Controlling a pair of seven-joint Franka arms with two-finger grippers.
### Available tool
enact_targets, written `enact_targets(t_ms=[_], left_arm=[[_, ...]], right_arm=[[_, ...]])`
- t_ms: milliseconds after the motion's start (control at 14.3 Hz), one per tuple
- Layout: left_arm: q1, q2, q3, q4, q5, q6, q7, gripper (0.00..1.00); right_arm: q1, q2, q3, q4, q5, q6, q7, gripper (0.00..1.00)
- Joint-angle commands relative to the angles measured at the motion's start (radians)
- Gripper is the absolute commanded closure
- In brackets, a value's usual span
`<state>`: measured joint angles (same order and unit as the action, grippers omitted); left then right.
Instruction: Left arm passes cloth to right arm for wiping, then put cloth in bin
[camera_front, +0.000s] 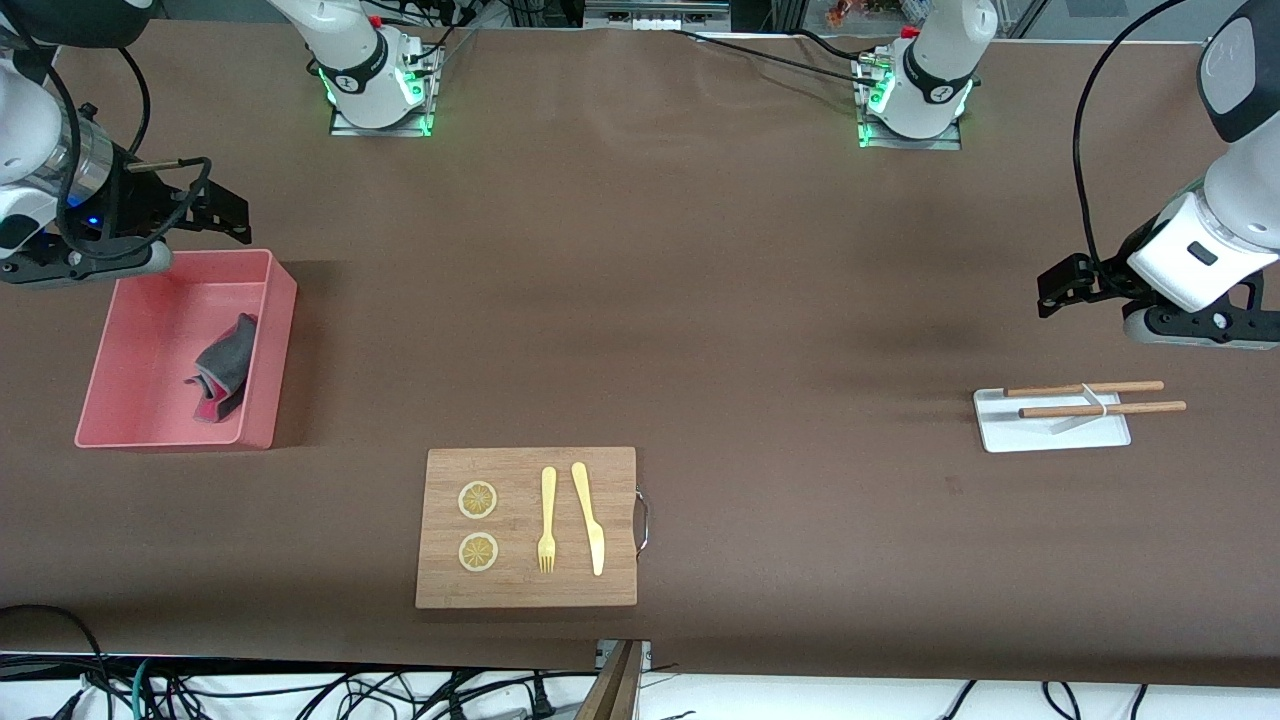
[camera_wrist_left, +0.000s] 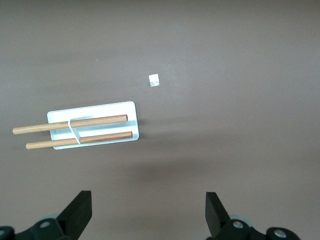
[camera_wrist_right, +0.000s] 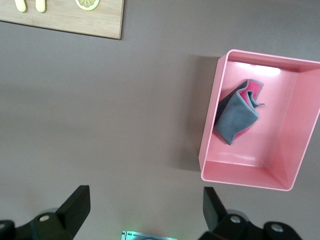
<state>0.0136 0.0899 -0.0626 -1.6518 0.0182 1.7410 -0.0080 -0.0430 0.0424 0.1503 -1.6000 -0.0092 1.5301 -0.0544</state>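
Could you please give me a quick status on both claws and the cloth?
Left claw open, empty, above bare table by the white tray. Right claw open, empty, over the bin's rim. Cloth crumpled inside bin. Nothing in the way.

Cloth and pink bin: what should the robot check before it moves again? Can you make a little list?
1. Cloth lies inside the bin: ok.
2. Right gripper open, holding nothing, above the bin's edge: ok.
3. Left gripper open, holding nothing, over bare table near the white tray: ok.
4. Cloth hangs over no wall of the bin: ok.
5. Table wiped clean: cannot tell.
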Motion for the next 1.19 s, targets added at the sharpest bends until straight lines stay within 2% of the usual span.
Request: enact_targets(t_ms=[0,279,1118], left_arm=[[-0.003,-0.001,0.001,0.017,0.028,-0.021,0.019,0.0],[-0.003,-0.001,0.001,0.017,0.028,-0.021,0.019,0.0],[-0.003,-0.001,0.001,0.017,0.028,-0.023,0.02,0.0]], right_arm=[[0.014,0.002,-0.017,0.031,0.018,-0.012,-0.005,0.0],[0.012,0.004,-0.018,0.032,0.052,-0.005,-0.028,0.0],[0.014,0.002,-0.026,0.032,0.043,-0.001,-0.045,0.0]])
